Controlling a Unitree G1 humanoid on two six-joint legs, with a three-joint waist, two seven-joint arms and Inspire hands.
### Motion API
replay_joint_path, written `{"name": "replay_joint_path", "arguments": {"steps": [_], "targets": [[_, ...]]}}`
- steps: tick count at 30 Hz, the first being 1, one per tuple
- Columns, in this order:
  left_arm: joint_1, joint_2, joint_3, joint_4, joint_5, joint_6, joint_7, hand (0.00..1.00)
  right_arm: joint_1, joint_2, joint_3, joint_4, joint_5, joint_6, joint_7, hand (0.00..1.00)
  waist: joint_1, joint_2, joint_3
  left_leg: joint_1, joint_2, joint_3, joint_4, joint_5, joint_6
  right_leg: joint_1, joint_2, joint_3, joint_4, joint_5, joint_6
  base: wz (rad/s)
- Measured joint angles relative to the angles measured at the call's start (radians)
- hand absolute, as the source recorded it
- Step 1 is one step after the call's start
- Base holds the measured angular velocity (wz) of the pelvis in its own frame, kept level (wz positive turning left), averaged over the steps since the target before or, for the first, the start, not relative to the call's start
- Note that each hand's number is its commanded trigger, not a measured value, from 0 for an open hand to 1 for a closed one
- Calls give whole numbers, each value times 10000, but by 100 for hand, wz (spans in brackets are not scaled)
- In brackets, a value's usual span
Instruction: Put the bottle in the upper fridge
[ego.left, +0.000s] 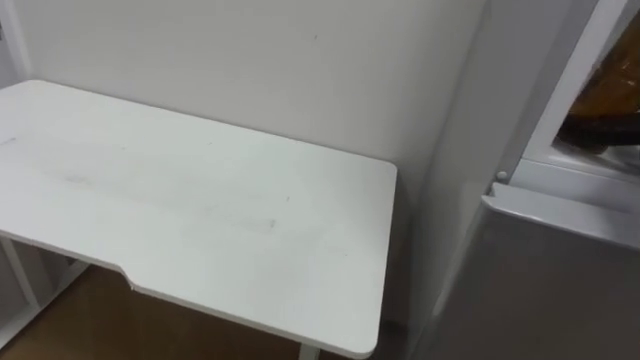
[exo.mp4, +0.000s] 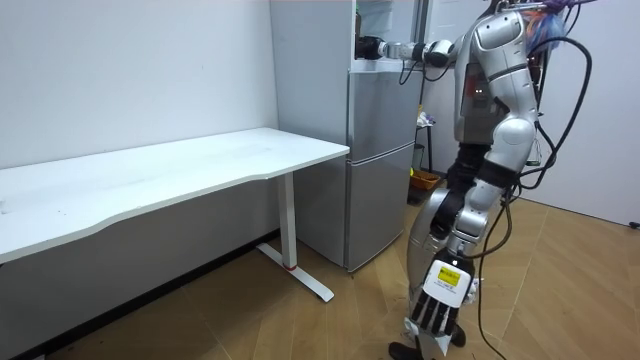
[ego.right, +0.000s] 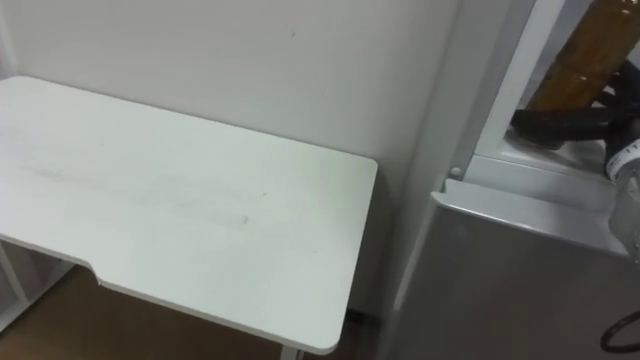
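Bottle (ego.right: 585, 60) sits inside the upper part of the fridge (ego.right: 500, 280), with my right hand (ego.right: 560, 125) fingers open round its base. My left hand (exo.mp4: 435, 315) hangs relaxed, well apart from the fridge. Placing looks nearly done; only withdrawing remains.

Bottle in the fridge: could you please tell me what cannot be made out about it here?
- Bottle: right eye view, its top runs off the upper edge; its base is behind the right hand.
- Right hand's fingers: room view, partly hidden by the fridge wall; eye views, cut by the right edge.
- Whether the bottle rests on anything: right eye view, the hand covers its base.
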Motion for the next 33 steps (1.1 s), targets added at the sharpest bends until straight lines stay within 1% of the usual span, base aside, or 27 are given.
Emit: {"name": "replay_joint_path", "arguments": {"steps": [1,4,9,13,15,18,21,22,25,28,31,33], "targets": [[0,-69,156,4,-3,1,-5,0,4,0,-25,-28,-4,41,37,0,-37,-6,-4,13,-4,2,-26,10,2,-3,-6,29,-1,-1,1,0],[-1,-111,287,3,-1,51,0,0,5,-1,-111,-257,-2,195,114,0,-79,-5,-10,41,-9,60,-50,20,3,-13,-1,178,-3,-9,4,-6],[-3,-110,295,1,-2,60,53,0,8,-1,-114,-412,-2,195,142,0,-151,16,-34,181,-5,127,-65,20,5,57,-2,258,1,-8,4,-4],[-2,-113,297,8,-13,73,86,0,23,-1,-409,-565,-2,197,132,0,-219,83,-140,221,-2,127,-76,21,4,97,0,259,-1,-9,4,0],[20,-114,298,16,-13,81,90,0,39,-1,-416,-784,-3,196,130,0,-288,136,-172,277,-2,127,-80,22,4,156,1,263,0,-9,4,0],[29,-135,375,20,-17,82,99,0,75,-2,-419,-920,-10,197,128,0,-340,154,-179,503,0,177,-171,30,-4,318,-1,296,-8,-19,8,-5],[51,-213,598,26,-79,75,109,0,74,-5,-430,-1165,2,201,164,0,-416,115,-202,596,-15,251,-241,37,-4,374,-16,388,-16,-83,7,-4],[64,-213,639,26,-116,72,109,0,86,-5,-430,-1167,2,202,196,0,-467,84,-190,666,-19,252,-243,37,-5,446,-18,393,-38,-101,10,0],[101,-211,697,27,-113,71,111,0,104,-5,-510,-1168,5,221,261,0,-608,31,-197,758,-24,238,-230,30,-11,607,-8,422,-174,-134,22,3],[113,-211,706,28,-113,72,108,0,104,-5,-814,-1171,6,288,348,0,-625,-8,-177,786,-23,238,-228,25,-18,613,27,411,-178,-136,25,2],[143,-211,707,30,-116,73,108,0,105,-5,-859,-1171,5,334,347,0,-638,13,-161,818,-22,265,-243,10,-29,614,29,431,-182,-142,31,-1],[145,-211,707,29,-121,73,109,0,119,-4,-858,-1171,9,402,345,0,-627,33,-146,877,-8,365,-297,-2,-35,615,43,518,-183,-144,32,-8]]}}
